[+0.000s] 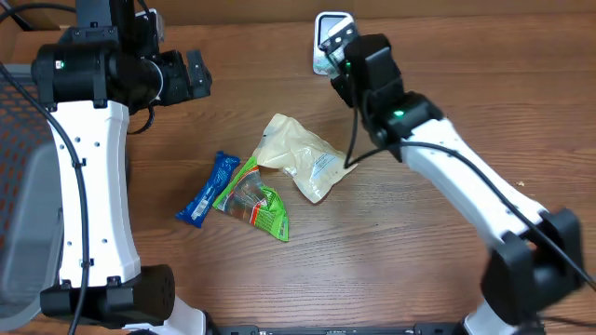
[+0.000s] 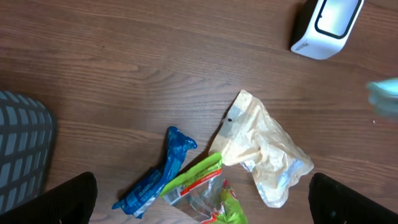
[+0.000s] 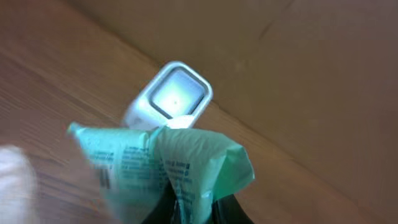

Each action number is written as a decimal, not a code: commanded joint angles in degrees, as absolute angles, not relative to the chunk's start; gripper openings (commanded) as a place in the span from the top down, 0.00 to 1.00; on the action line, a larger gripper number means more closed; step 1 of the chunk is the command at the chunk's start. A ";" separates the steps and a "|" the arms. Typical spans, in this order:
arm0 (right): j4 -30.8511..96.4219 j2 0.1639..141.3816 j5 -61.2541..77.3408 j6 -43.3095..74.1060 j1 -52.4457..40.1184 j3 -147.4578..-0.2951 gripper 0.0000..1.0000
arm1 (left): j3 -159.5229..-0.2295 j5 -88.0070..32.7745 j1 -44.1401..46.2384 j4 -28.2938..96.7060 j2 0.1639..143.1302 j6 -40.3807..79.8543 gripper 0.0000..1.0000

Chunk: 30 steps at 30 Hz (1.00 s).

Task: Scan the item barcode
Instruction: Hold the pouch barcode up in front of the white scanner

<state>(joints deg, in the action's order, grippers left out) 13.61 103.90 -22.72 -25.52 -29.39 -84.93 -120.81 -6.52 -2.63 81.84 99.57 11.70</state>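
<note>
- Mint-green packet [image 3: 161,165] pinched in our right hand [image 3: 186,208], up close to the far scanner [image 3: 171,96], we reckon so its barcode reads.
- Left hand [image 1: 197,74] wide, empty, parked far left.

On the table [image 1: 279,288] we see wrapper [image 1: 208,189] left, bag [image 1: 255,197] middle, pouch [image 1: 303,158] right — touching in a row — scanner [image 1: 331,20] far behind.

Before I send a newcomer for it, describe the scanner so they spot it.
On the table, look past the packets to the far side. The scanner is a white box with a lit window, the only rigid thing among soft packets.
</note>
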 commanded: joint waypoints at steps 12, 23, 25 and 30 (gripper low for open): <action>-39.09 128.86 -26.59 -64.14 -27.14 -86.48 0.96 | -121.64 -7.09 -2.50 81.87 99.63 12.23 0.01; -46.68 132.57 -17.39 -72.55 -24.23 -86.76 0.96 | -121.67 -7.09 -2.50 81.87 99.63 12.23 0.00; -49.36 132.57 -17.06 -72.58 -24.01 -86.78 0.96 | -121.67 -7.09 -2.50 81.87 99.63 12.23 0.00; -50.09 132.57 -16.01 -75.09 -23.40 -88.05 0.96 | -121.67 -7.09 -2.50 81.87 99.63 12.23 0.00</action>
<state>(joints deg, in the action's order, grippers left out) -49.23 132.94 -17.58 -73.10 -24.03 -85.52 -120.81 -6.70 -2.63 81.87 99.57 11.86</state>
